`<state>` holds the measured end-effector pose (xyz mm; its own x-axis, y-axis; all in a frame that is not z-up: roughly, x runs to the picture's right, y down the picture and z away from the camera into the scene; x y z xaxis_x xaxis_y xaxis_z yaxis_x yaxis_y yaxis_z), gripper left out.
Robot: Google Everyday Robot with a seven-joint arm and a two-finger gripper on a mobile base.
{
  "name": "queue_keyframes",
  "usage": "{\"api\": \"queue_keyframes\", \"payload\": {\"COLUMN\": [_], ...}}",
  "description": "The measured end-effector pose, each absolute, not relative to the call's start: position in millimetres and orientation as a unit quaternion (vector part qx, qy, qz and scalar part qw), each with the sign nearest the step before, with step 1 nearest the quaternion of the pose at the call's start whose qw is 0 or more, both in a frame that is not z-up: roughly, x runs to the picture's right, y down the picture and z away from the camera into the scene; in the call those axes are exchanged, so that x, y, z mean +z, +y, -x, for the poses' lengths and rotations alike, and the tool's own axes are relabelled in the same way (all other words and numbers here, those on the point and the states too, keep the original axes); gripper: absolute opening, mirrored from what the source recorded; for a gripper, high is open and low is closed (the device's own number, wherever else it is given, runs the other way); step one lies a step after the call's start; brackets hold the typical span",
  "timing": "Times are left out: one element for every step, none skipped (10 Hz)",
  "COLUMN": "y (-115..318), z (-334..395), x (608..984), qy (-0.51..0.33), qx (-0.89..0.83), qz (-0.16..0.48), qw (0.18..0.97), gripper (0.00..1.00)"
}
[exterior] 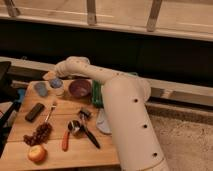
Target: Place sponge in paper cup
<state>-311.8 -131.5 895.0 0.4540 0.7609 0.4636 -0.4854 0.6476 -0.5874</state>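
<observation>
The smooth white arm (117, 95) curves over the wooden table (60, 145) to its far left corner, where the gripper (54, 76) hangs just above the short off-white paper cup (58, 90). A soft blue sponge (56, 82) sits at the cup's mouth, under the gripper. A round purple bowl (79, 88) stands just beside the cup, and a rounded blue-grey lump (41, 89) lies on its other side.

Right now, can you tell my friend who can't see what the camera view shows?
A white robot arm reaches over a wooden table, its open gripper above a blue sponge at the mouth of a paper cup. A purple bowl sits beside the cup, with grapes and an apple nearer the front.
</observation>
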Motion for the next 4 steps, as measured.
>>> {"api": "queue_keyframes", "payload": {"y": [-139, -148, -149, -148], "z": [310, 310, 314, 313], "x": [888, 879, 875, 876], "qy": [-0.360, -0.350, -0.347, -0.346], "qx": [0.368, 0.360, 0.356, 0.356], "qz": [0.184, 0.179, 0.179, 0.179], "qw": [0.837, 0.846, 0.849, 0.850], "gripper": [0.73, 0.73, 0.73, 0.73]}}
